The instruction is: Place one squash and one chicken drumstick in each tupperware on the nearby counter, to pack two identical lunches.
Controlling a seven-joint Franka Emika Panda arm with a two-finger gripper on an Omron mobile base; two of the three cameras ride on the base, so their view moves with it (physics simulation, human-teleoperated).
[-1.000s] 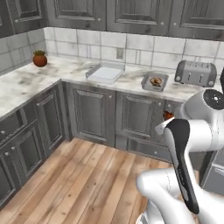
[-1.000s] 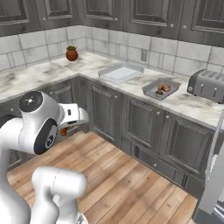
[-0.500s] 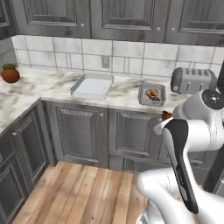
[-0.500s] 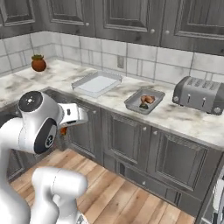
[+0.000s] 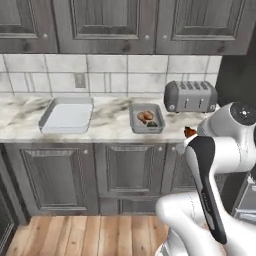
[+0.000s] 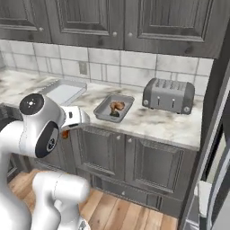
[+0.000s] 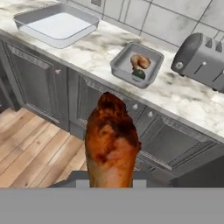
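My gripper [image 7: 111, 178] is shut on a glossy orange-brown chicken drumstick [image 7: 112, 141], which hides the fingertips; it hangs over the wood floor in front of the cabinets. That drumstick also peeks out beside my arm [image 5: 189, 132] [image 6: 65, 133]. On the marble counter [image 5: 112, 120] the small grey tupperware [image 5: 134, 118] [image 6: 101, 109] [image 7: 120, 59] holds a golden-brown drumstick [image 7: 139, 61] and a dark green squash [image 7: 139, 74]. The larger pale tupperware [image 5: 65, 116] [image 6: 63, 92] [image 7: 57, 24] to its left holds nothing. The second squash is out of view.
A grey slotted toaster [image 5: 191, 96] [image 6: 168, 95] [image 7: 201, 59] stands on the counter right of the grey tray. Dark panelled cabinets run below and above the counter. A tall dark panel [image 6: 215, 134] closes off the right side.
The base has driven along, so the whole scene has shifted: trays and toaster now sit closer and more centred, and the corner with the pot has left the view. The drumstick stays in my gripper.
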